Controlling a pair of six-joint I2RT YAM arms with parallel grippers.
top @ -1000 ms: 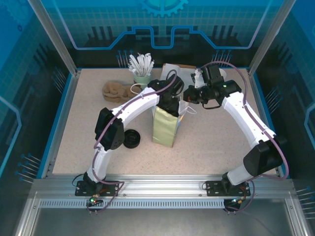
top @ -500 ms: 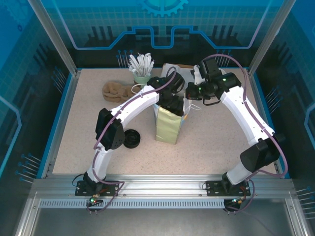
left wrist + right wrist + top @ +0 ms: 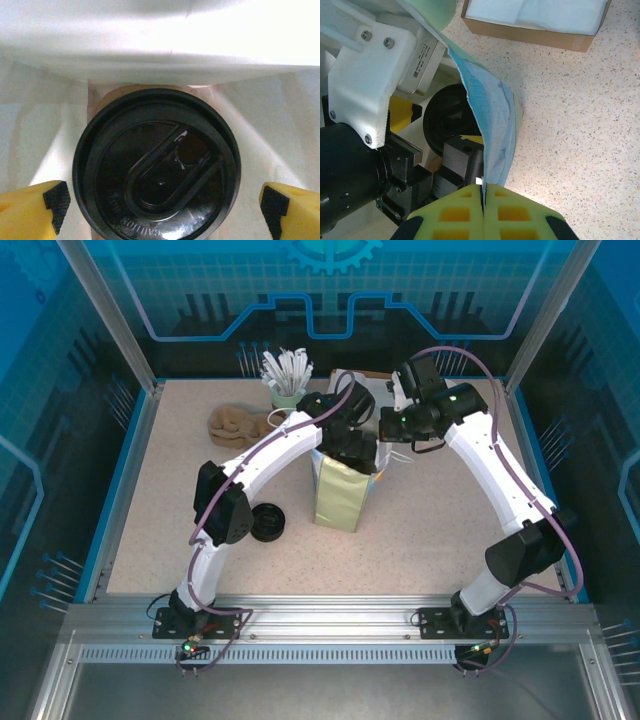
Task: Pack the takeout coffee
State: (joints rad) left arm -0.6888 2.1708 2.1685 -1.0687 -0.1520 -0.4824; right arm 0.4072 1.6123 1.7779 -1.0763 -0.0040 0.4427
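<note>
Left pincer (image 3: 162,200): released; the jaws are spread wide, with one yellow fingertip (image 3: 35,207) seen at each lower corner of the wrist view, either side of the cup.
Right pincer (image 3: 483,192): clenched on the upper edge of the paper bag (image 3: 340,498); the paper is pinched between the yellow pads.
Takeout coffee (image 3: 156,167): found upright inside the bag, directly beneath the left pincer; its black lid (image 3: 110,150) is seen face-on, with pale bag walls all round.
Bag position: stood upright near the middle of the speckled table (image 3: 440,530), mouth open.
Pile of lids (image 3: 268,522): noted left of the bag, beside the left arm.
Far edge: a cup of white sticks (image 3: 287,375), a brown heap (image 3: 235,423) and a shallow cardboard box (image 3: 535,30) are recorded.
</note>
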